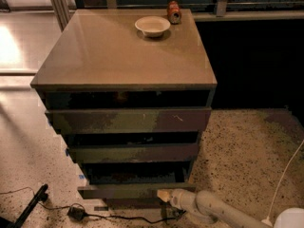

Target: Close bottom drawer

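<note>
The bottom drawer (128, 191) is the lowest of three on the cabinet. It stands pulled out, with a slim dark front and a dark tray (133, 174) visible behind it. My gripper (164, 195) is at the right part of that drawer front, its pale tip against the front face. The white arm (213, 208) runs in from the lower right. The middle drawer front (133, 152) and the taller top drawer front (128, 120) sit above, each also slightly out.
A white bowl (152, 25) and a small can (174, 12) rest on the cabinet top (118, 56). A black cable and plug (76, 213) lie on the speckled floor at lower left. A white cord (287, 175) runs at right.
</note>
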Robot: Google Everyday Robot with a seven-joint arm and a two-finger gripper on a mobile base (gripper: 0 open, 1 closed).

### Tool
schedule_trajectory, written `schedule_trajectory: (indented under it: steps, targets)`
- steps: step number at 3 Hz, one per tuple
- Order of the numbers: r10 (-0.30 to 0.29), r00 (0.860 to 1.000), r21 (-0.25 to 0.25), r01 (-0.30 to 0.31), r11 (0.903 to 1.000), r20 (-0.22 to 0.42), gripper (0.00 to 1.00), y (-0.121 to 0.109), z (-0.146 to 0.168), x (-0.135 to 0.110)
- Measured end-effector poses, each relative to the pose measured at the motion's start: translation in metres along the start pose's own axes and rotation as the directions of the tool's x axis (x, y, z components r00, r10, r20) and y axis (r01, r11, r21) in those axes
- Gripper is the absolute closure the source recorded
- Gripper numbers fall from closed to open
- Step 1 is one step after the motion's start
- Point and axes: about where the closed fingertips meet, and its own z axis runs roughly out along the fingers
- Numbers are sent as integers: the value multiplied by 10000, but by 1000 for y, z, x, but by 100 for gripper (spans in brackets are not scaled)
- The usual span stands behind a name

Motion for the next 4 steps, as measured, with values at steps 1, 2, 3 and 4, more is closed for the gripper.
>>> schedule_trajectory:
  steps: [1, 2, 3, 4]
  targets:
    - [161, 9993, 11, -161, 9999, -349, 100, -2, 33, 6]
    - [162, 9993, 11, -162, 9999, -348, 100, -2, 33, 6]
    - [243, 9995, -2, -243, 9997, -179, 100, -3, 35, 4]
    - [294, 9995, -40, -293, 9996, 140, 100, -3, 43, -6]
